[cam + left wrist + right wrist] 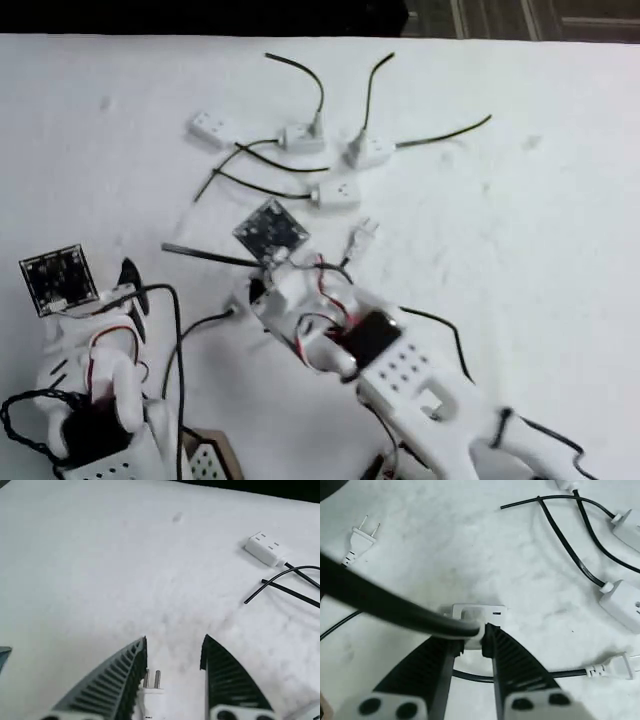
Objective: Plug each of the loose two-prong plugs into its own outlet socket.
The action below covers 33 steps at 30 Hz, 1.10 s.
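L claw [174, 642] apart, small white two-prong plug [150, 685] on table between fingers. R claw [483, 629] clamped on white plug w/ black cord [385, 605], over a white socket block. R wrist view: loose white plug [360, 539] near. High view: other white socket [335, 192] behind.

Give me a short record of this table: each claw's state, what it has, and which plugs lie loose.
left claw: open, a plug between its fingers
right claw: shut on a plug, at an outlet's socket
third plug: loose on the table, prongs bare
fourth plug: loose, beside the right claw
another outlet: on the table beyond the right claw
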Tool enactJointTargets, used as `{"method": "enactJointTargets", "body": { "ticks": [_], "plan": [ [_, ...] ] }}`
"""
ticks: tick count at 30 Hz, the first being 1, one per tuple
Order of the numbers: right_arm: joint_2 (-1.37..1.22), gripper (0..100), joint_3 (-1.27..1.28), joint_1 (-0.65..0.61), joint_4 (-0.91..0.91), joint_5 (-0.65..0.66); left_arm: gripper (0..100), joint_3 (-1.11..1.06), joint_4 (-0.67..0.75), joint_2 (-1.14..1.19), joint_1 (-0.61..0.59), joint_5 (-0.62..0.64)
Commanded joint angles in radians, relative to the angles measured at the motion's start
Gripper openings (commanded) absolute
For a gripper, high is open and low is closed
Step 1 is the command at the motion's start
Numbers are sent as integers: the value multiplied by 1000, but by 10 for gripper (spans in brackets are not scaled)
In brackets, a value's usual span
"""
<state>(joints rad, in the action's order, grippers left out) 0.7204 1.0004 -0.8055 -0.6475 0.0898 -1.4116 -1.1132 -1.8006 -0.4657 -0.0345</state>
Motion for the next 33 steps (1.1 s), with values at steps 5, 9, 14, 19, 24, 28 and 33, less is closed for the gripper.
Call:
{"method": "enactJointTargets", "body": {
  "ticks": [5, 9, 14, 19, 24, 28, 33],
  "plan": [
    [-209, 16, -49, 76, 194, 49, 187, -166, 71, -10, -16, -9],
    [-269, 16, -49, 84, 226, 51, 187, -216, 130, -10, -18, -9],
    [-283, 17, -49, 82, 229, 49, 187, -219, 129, -10, -18, -9],
    [-288, 17, -51, 85, 245, 49, 187, -221, 129, -10, -18, -9],
    [-326, 17, -51, 85, 280, 49, 187, -221, 127, -10, -18, -9],
    [-384, 17, -52, 91, 297, 49, 186, -221, 127, -10, -18, -9],
    [-369, 17, -46, 99, 271, 49, 186, -221, 127, -10, -18, -9]
  ]
}}
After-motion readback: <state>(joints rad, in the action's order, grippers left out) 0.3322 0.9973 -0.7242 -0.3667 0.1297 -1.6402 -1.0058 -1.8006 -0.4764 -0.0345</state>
